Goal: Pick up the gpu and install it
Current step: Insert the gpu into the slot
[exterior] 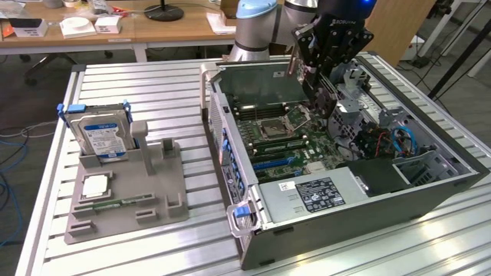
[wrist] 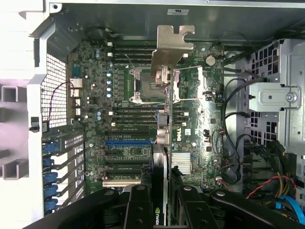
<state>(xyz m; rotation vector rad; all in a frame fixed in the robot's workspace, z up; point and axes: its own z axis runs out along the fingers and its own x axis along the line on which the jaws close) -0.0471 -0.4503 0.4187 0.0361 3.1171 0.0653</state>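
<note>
The gripper hangs over the open computer case, its claw pinching the gpu — a green board held on edge above the motherboard. From the wrist view you get more — the card's silver bracket over the processor socket, with black fingers on either side.

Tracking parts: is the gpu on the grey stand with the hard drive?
No, the gripper holds the gpu over the open computer case.
</note>
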